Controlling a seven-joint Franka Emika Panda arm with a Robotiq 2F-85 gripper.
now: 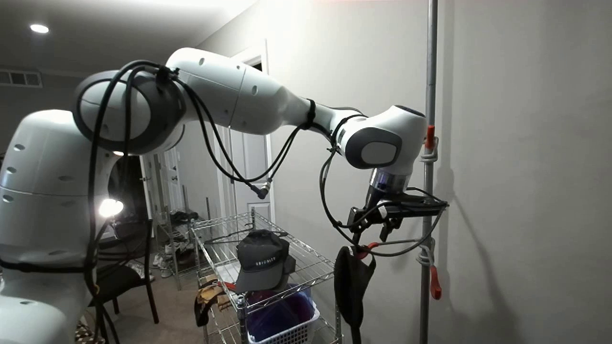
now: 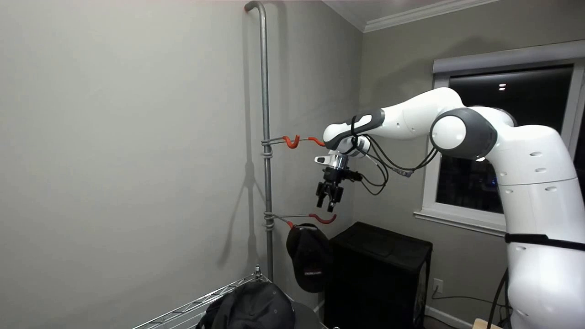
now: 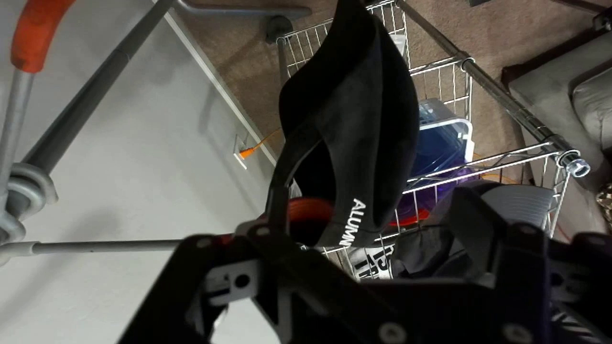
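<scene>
A robot gripper (image 1: 370,239), its fingers spread and pinching nothing, hovers just above a black cap (image 3: 354,110) that hangs from an orange-tipped hook (image 3: 310,210); the orange shows through an opening at the cap's upper end, beside the white letters "ALUMN." At left in the wrist view, a finger overlaps the edge of that opening, though whether the two touch cannot be told. The cap looks like cloth: probably light, soft in the crown, likely stiffer at the brim, with enough weave to resist slipping and little to break. Hung from a single point, it would likely swing or fold if nudged. The surest hold looks to be the lettered band close by the hook, with a finger on each side of the fabric and the metal left out of the pinch. To the right in an exterior view, a gray pole (image 1: 432,57) carries the hook. Farther off to the left, a wire rack (image 1: 242,313) bears a gray cap (image 1: 260,258) over a white basket (image 1: 292,330).
</scene>
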